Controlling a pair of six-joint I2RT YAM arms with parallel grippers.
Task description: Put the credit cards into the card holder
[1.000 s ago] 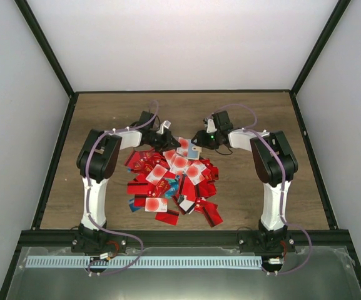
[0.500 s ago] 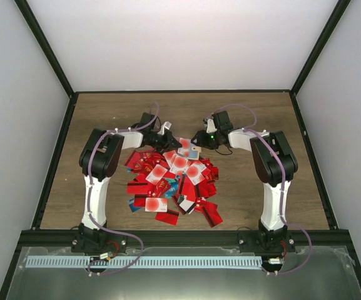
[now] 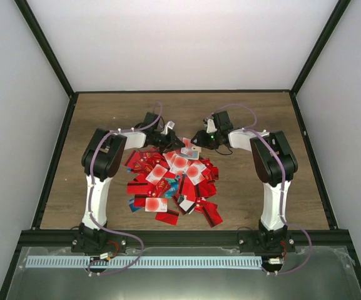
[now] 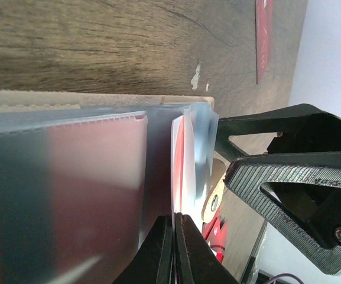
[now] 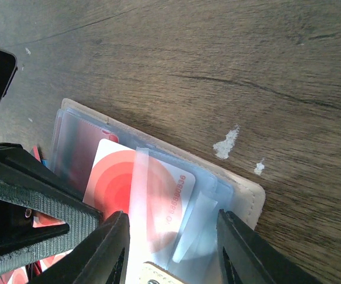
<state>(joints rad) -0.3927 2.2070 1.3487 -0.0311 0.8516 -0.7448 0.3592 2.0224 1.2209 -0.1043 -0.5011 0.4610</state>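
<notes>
Clamps white-and-red card (image 4: 181, 160) in left fingers (image 4: 161, 254), edge-on, long axis pointing away from them into clear pocket of holder (image 5: 250, 198). Straddles holder, flat on table (image 5: 229, 53) at far edge of pile (image 3: 171, 181), with right fingers (image 5: 108, 248) apart; cannot tell whether gripping.

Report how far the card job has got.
Done: one reddish card seems already inside a holder pocket. In hand: the shut left tool holds a white-and-red card partway in the next pocket, while the right tool straddles the holder. Left: the pile of cards on the table, nearly all of them.
</notes>
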